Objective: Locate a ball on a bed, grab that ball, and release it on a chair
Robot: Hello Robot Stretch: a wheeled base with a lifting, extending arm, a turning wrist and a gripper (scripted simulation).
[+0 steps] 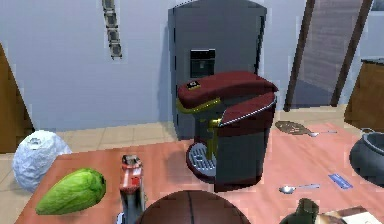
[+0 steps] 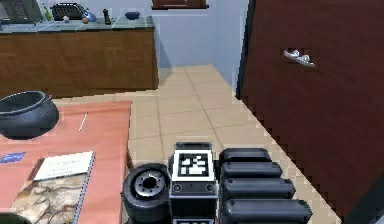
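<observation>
My pincer (image 2: 150, 192) sits low in the arm side view, a dark round lump next to a white square (image 2: 195, 165) with black marks. I can't make out its tips, so I cannot tell if it is gripping anything. My arm (image 2: 250, 190) looks tucked in short, I think so it bumps nothing when I drive.

Just beside the pincer is a table (image 2: 100, 130) with a book (image 2: 55, 185) and a dark pot (image 2: 25, 112). Farther out are a brown door (image 2: 320, 100) and a counter (image 2: 80, 55).

Ahead, the table holds a red coffee machine (image 1: 235, 125), a bottle (image 1: 131, 185), a green lettuce (image 1: 72, 192) and a spoon (image 1: 298, 187), likely put there for cooking. A grey fridge (image 1: 215, 50) stands behind.

This is a kitchen, so I think the bed is in some other room. Where, I cannot tell.

The bottle's label and the book's cover are too small to read.
</observation>
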